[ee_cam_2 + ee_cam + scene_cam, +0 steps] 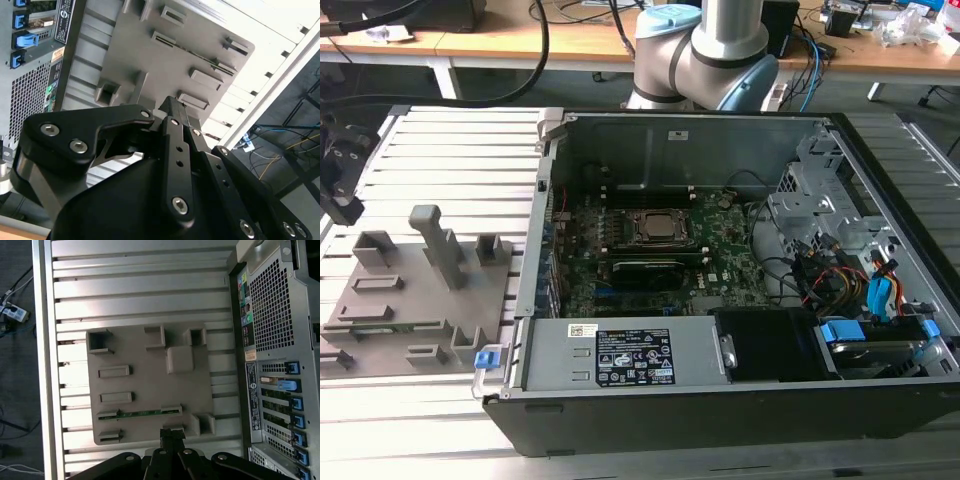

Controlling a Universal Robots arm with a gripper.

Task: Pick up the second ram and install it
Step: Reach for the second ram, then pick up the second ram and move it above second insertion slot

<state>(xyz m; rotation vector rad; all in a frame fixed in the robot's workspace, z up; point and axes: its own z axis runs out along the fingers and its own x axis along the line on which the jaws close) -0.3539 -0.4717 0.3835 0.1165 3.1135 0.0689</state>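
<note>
My gripper was squeezed closed and held nothing; I hung above the gray tray; the ram lay in its slot there.

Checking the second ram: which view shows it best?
First wrist view: the second ram is a clear green strip in the gray holder. The second wrist view shows it dimly; the exterior view, hardly.

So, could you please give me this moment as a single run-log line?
gripper: shut, empty, near grey fixture | second ram: lying in fixture slot, not gripped | computer case: open
</note>
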